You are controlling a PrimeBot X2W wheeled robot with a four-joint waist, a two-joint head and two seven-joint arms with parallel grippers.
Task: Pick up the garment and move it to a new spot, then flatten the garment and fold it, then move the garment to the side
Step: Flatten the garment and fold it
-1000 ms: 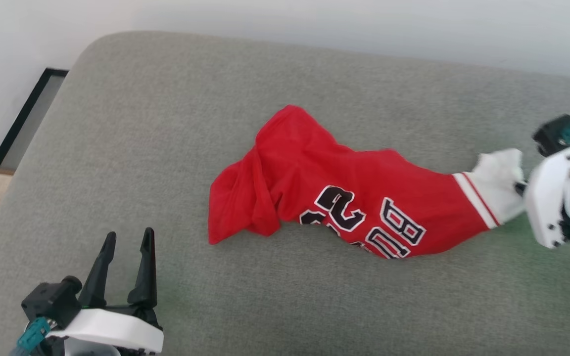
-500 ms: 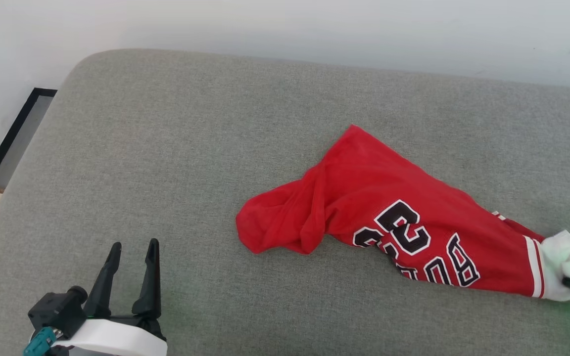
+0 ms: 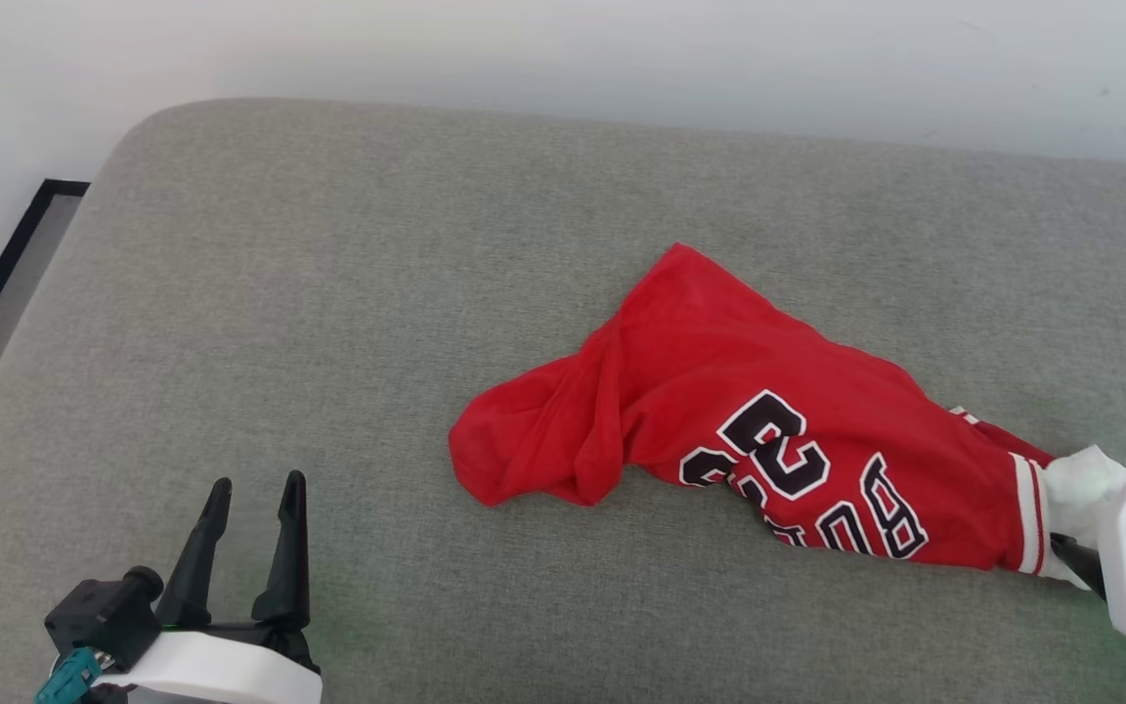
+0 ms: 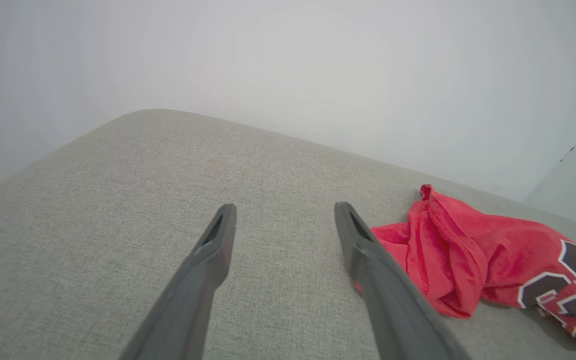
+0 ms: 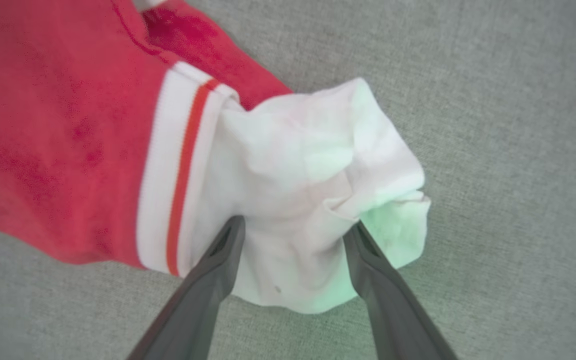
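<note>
Right wrist view has my right gripper (image 5: 294, 224) with fingers spread wide, the white sleeve of the garment (image 5: 58, 130) lying loose between them, not pinched. I judge the move to a new spot finished. Flattening is next and calls for fresh grips on the bunched red body, which stretches leftward across the grey cushion (image 3: 328, 293). My left gripper (image 3: 257, 481) hangs open, well apart from it.

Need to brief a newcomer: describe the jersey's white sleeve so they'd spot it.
On the grey cushion lies a red garment numbered 23. The sleeve is its end between the open fingers of the right gripper: bunched white fabric beyond a striped band, unlike the red body.
</note>
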